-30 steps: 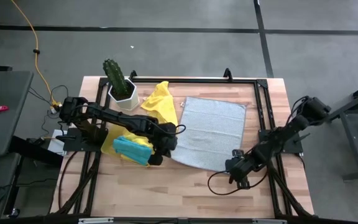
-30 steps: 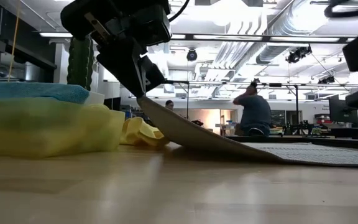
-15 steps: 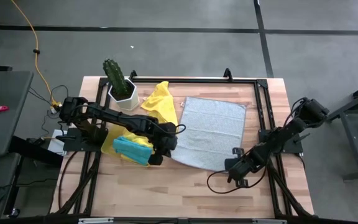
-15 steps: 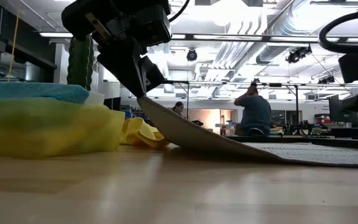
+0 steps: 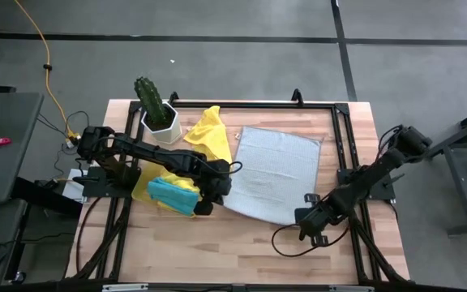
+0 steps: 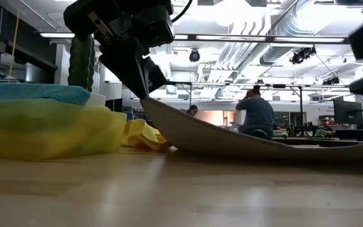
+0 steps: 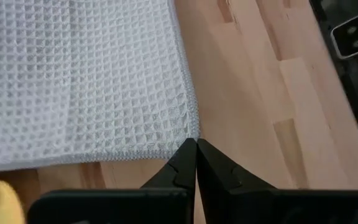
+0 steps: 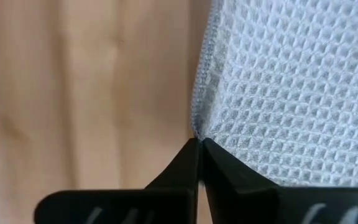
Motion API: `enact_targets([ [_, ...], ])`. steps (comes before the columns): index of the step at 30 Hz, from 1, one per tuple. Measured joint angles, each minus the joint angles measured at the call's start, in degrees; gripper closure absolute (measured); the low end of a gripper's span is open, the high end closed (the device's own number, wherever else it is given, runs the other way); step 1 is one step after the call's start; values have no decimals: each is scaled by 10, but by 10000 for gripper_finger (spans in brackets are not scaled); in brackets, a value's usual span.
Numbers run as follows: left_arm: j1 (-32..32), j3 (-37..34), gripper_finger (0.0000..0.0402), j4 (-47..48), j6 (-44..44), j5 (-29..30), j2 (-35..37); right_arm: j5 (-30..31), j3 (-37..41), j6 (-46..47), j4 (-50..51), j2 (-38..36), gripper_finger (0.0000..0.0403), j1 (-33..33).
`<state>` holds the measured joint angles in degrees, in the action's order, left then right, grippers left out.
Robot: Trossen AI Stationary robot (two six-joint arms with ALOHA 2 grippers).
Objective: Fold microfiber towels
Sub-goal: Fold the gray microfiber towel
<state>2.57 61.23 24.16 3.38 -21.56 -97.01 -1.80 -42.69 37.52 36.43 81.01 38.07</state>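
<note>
left gripper: fingers pinched together on one near corner of the grey towel, holding it just off the table; the low view shows that edge lifted
right gripper: fingers closed on the other near corner of the same towel, low at the table
grey towel: spread flat mid-table in waffle weave, not folded; both near corners gripped
done so far: turquoise towel lies folded in a yellow bin beside the left arm, so some towels look finished
left to do: first fold of the grey towel not yet made, looks like the start of that step; crumpled yellow towel next to the cactus pot unfolded
hidden: left arm covers part of the bin, so the count of towels in it is unclear; no lime green towel visible
hard to make out: right gripper in the low view is cut off at the picture edge; how much cloth sits between either pair of fingers
</note>
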Motion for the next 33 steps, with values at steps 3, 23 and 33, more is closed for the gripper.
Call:
enact_targets([
  [3, 3, 0, 401, 1, -34, -40, 6, -32, -3, 8, 2, -44, 401, 0],
  [23, 118, 106, 401, 70, -12, -52, 15, 115, -4, 155, 226, -358, 403, -103],
  [33, 194, 107, 401, 37, -15, 41, -20, 183, 25, 153, 313, -356, 403, -223],
])
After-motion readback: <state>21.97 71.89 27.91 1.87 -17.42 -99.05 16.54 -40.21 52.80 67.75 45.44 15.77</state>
